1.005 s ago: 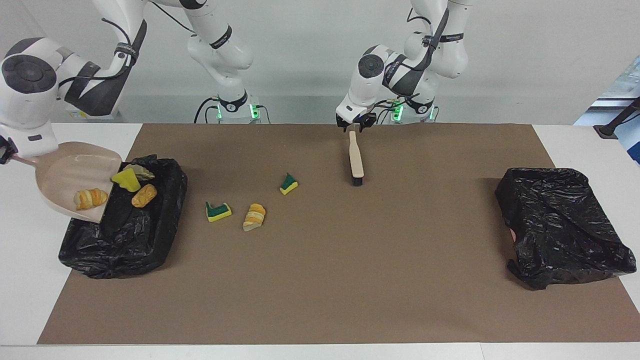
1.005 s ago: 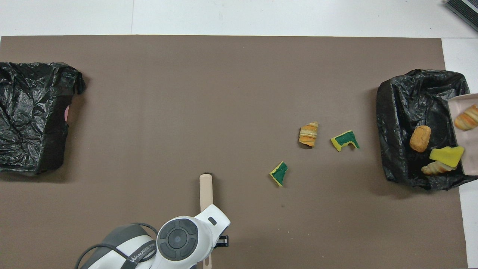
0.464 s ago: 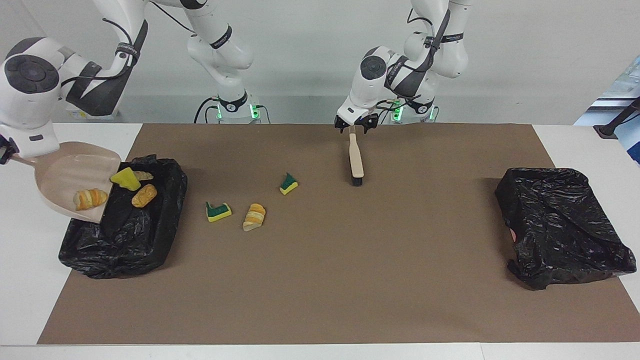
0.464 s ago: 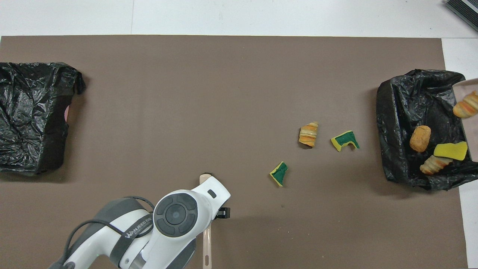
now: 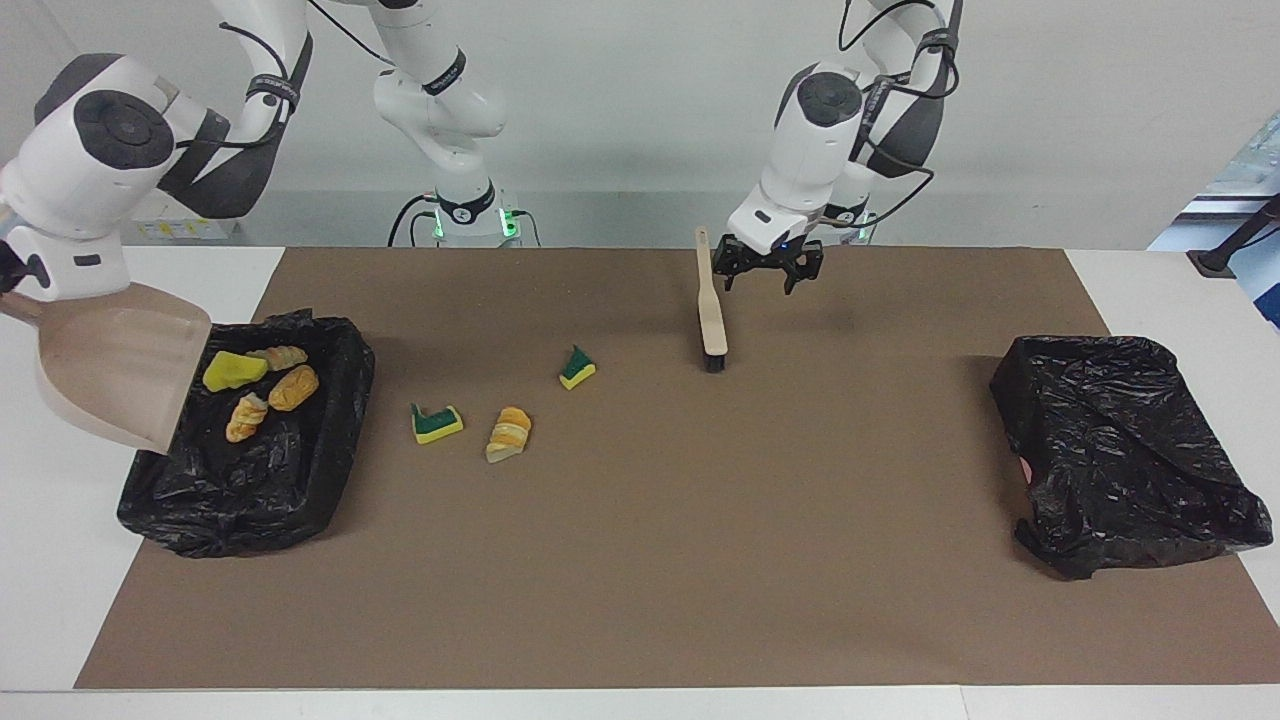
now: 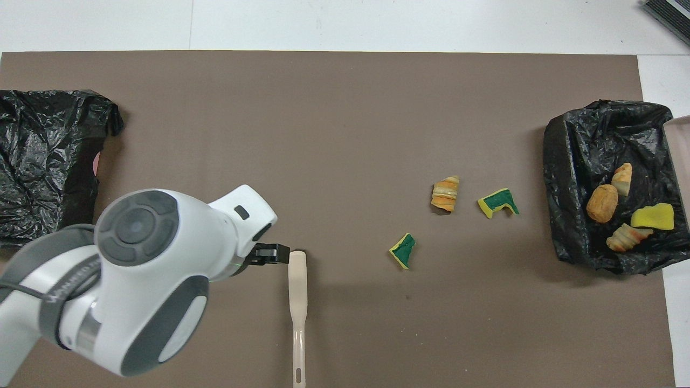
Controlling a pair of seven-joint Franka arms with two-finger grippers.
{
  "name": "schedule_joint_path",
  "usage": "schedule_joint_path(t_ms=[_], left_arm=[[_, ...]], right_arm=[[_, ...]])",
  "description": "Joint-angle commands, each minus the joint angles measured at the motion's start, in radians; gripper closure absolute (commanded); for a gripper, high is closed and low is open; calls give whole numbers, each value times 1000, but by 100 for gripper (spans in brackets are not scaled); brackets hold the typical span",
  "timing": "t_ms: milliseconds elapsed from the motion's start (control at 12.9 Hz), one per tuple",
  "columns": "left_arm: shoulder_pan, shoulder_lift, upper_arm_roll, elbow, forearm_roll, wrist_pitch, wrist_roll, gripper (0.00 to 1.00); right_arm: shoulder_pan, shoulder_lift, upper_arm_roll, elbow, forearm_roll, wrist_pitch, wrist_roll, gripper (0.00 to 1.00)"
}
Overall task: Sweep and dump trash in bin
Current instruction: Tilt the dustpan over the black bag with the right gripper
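My right gripper (image 5: 12, 288) is shut on the handle of the empty beige dustpan (image 5: 110, 365), which tilts steeply over the edge of the black-lined bin (image 5: 250, 480). Several pieces of trash lie in the bin, among them a yellow sponge bit (image 5: 233, 370) and a bread chunk (image 5: 293, 388). On the mat lie two green-backed sponge bits (image 5: 437, 424) (image 5: 577, 369) and a croissant piece (image 5: 510, 434). The brush (image 5: 711, 315) rests on the mat. My left gripper (image 5: 768, 278) hangs open beside its handle, holding nothing.
A second crumpled black bag (image 5: 1120, 450) sits at the left arm's end of the brown mat (image 5: 700, 560). In the overhead view the left arm's wrist covers the mat beside the brush (image 6: 297, 302); only the dustpan's edge (image 6: 680, 129) shows at the far right.
The left gripper opened, let go of the brush handle and rose away toward its own end. The dustpan tipped further and its last croissant piece slid into the bin.
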Motion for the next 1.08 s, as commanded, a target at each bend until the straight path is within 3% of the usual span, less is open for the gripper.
schedule_joint_path(t_ms=[0, 464, 773, 1005], left_arm=[[76, 7, -11, 114, 51, -95, 67, 0], [261, 12, -7, 318, 52, -205, 254, 0], [386, 73, -2, 494, 43, -374, 426, 0], [427, 156, -5, 605, 41, -419, 462, 0]], right_arm=[[-18, -49, -2, -30, 110, -22, -2, 100], [-21, -76, -28, -25, 536, -145, 46, 100], [-1, -104, -16, -51, 688, -246, 385, 100], [98, -124, -6, -94, 774, -261, 722, 100]])
